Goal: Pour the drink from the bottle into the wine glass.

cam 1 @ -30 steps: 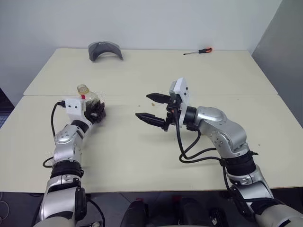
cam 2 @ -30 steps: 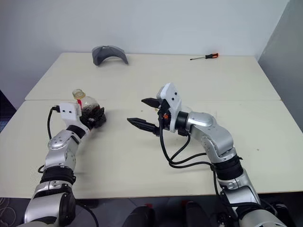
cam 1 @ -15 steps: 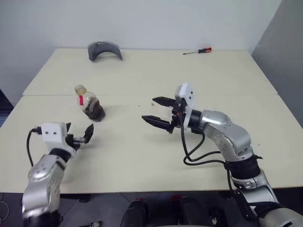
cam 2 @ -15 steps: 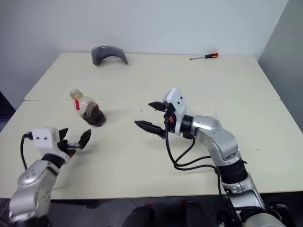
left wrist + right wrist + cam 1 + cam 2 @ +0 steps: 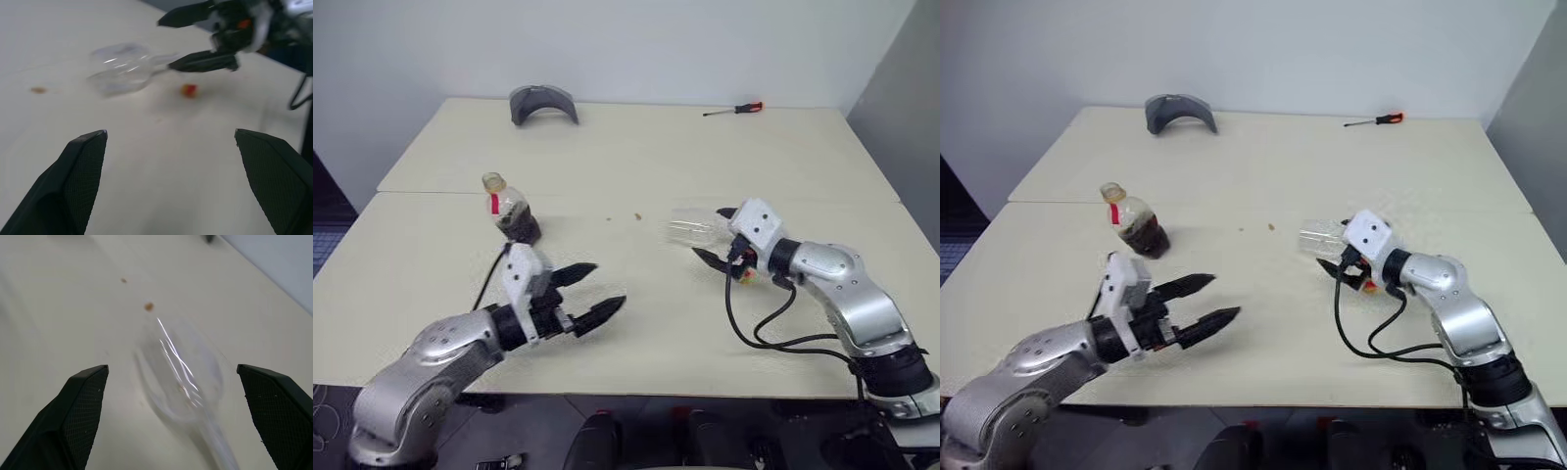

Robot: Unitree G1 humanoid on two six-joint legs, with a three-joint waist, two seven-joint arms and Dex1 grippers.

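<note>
Left eye view: a small squat clear plastic bottle [image 5: 512,210], its neck open at the top with a red strip just below, stands upright on the left part of the cream table [image 5: 636,137], with dark reddish-brown drink [image 5: 522,229] in its lower part. The left gripper [image 5: 591,292] hovers nearer than the bottle, apart from it, black fingers spread wide and empty. On the right, a clear stemmed wine glass [image 5: 693,228] lies on its side, bowl pointing left. The right gripper [image 5: 715,235] sits at its stem end, fingers parted; contact cannot be told. A small red-orange bit [image 5: 189,90] lies near. At the far edge rest a grey curved object [image 5: 543,102] and a red-handled screwdriver [image 5: 732,109].
</note>
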